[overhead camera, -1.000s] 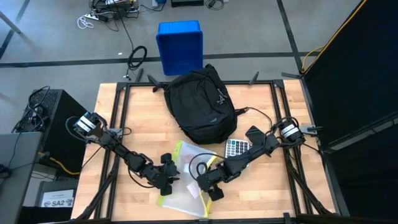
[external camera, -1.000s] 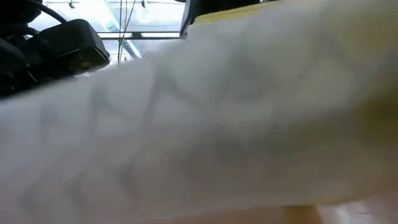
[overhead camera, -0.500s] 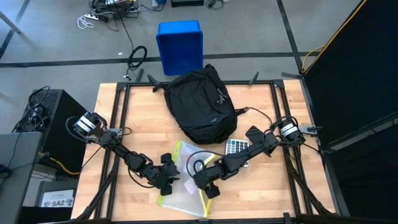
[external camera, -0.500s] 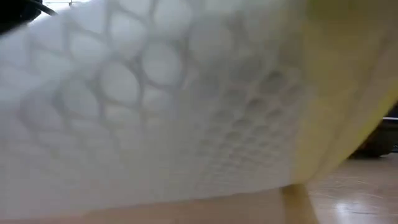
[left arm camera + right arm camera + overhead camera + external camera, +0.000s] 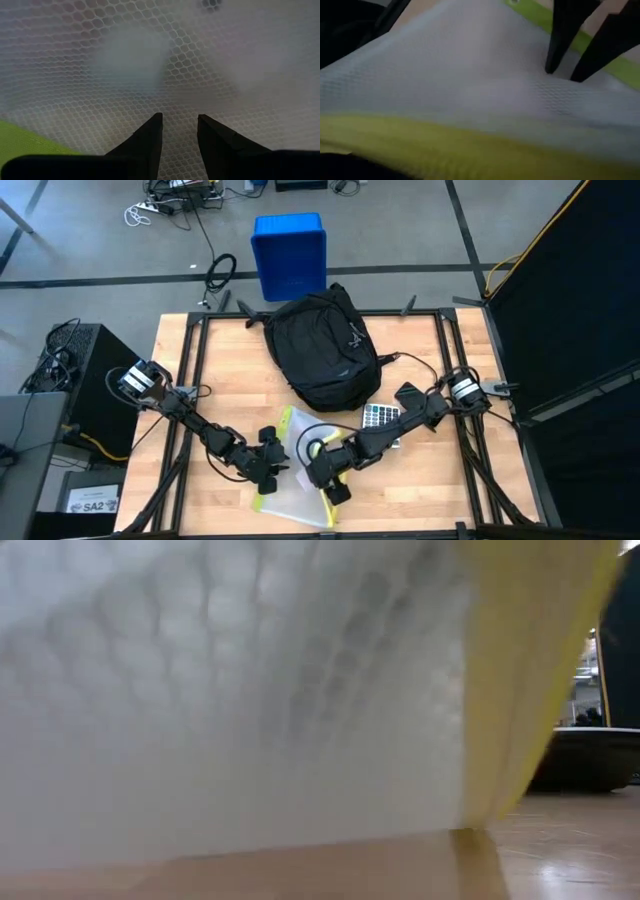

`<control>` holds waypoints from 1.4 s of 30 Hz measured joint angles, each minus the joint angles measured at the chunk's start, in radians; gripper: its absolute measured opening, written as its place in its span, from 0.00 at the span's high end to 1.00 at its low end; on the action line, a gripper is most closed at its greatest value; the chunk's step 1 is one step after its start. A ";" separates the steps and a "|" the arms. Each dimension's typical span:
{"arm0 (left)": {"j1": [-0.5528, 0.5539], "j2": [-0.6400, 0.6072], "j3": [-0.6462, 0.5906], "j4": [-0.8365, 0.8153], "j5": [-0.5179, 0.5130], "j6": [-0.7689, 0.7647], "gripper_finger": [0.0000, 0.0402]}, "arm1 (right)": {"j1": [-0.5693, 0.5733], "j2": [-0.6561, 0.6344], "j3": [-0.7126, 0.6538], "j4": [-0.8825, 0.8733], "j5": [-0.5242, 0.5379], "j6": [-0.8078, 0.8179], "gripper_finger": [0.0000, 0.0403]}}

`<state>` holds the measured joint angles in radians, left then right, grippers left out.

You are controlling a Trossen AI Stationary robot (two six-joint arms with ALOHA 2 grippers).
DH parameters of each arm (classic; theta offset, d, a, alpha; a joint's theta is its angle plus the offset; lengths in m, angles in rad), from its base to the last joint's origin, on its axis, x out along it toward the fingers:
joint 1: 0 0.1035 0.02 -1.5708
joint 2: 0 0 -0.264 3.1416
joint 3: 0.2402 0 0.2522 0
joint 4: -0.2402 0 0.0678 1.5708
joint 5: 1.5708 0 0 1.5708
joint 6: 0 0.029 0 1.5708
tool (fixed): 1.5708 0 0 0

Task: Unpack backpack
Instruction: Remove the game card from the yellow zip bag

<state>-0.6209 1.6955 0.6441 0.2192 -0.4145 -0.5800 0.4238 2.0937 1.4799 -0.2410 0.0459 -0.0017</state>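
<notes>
Leftward since a second ago, the right end effector (image 5: 331, 486) has slid over the white mesh pouch (image 5: 290, 485) with yellow edging. From above, the backpack (image 5: 322, 348) lies at the far middle of the surface (image 5: 225, 375), a calculator (image 5: 379, 417) beside it. The left end effector (image 5: 275, 470) is over the pouch, fingers (image 5: 150, 137) narrow. Low down, mesh fills the view. The right end effector is spread wide.
</notes>
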 joint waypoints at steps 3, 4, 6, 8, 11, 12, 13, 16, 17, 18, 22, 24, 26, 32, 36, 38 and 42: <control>0.000 0.000 0.000 0.000 0.000 0.000 0.76 | -0.015 0.004 0.000 0.004 -0.027 -0.002 0.11; 0.000 0.000 0.000 0.000 0.000 0.000 0.76 | -0.019 0.011 0.001 0.014 -0.035 -0.002 0.11; 0.000 0.000 0.000 0.001 0.000 0.000 0.76 | -0.025 0.026 0.000 0.002 -0.047 -0.009 0.10; 0.000 0.000 0.000 0.002 0.000 0.000 0.76 | -0.028 0.049 0.001 0.014 -0.063 -0.010 0.09; 0.000 0.001 0.000 0.002 0.000 0.000 0.76 | -0.031 0.082 0.002 -0.005 -0.072 -0.005 0.08; 0.000 0.003 0.000 0.003 0.000 0.000 0.76 | -0.031 0.085 -0.001 -0.024 -0.070 0.002 0.07; 0.000 0.003 0.000 0.004 0.000 0.000 0.76 | -0.031 0.093 0.003 -0.027 -0.067 0.004 0.07; 0.000 0.009 0.000 0.008 -0.002 0.000 0.76 | -0.031 0.105 0.005 -0.034 -0.059 0.015 0.07; 0.000 0.012 0.000 0.012 -0.005 0.000 0.76 | -0.032 0.107 0.005 -0.036 -0.058 0.015 0.08; 0.000 0.014 0.000 0.016 -0.008 0.000 0.76 | -0.032 0.108 0.005 -0.041 -0.054 0.014 0.09; 0.000 0.023 0.000 0.027 -0.011 0.001 0.76 | -0.032 0.106 0.005 -0.051 -0.035 0.010 0.20; 0.000 0.023 0.000 0.028 -0.008 0.000 0.76 | -0.032 0.099 0.004 -0.063 -0.029 0.007 0.29; 0.000 0.024 0.001 0.027 -0.008 0.000 0.76 | -0.031 0.088 0.003 -0.069 -0.021 0.004 0.31; 0.000 0.024 0.001 0.027 -0.005 0.000 0.76 | -0.033 0.032 -0.005 -0.170 0.010 0.005 0.31; 0.001 0.024 0.001 0.027 -0.003 0.000 0.76 | -0.015 -0.029 -0.005 -0.275 0.075 0.038 0.31; 0.001 0.024 0.001 0.026 -0.002 0.000 0.76 | 0.001 -0.058 -0.005 -0.345 0.106 0.069 0.31; 0.001 0.024 0.001 0.026 -0.001 0.000 0.76 | 0.036 -0.116 -0.004 -0.485 0.158 0.152 0.31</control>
<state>-0.6201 1.7199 0.6449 0.2451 -0.4156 -0.5797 0.4600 1.9776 1.4758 -0.7261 0.2038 0.1504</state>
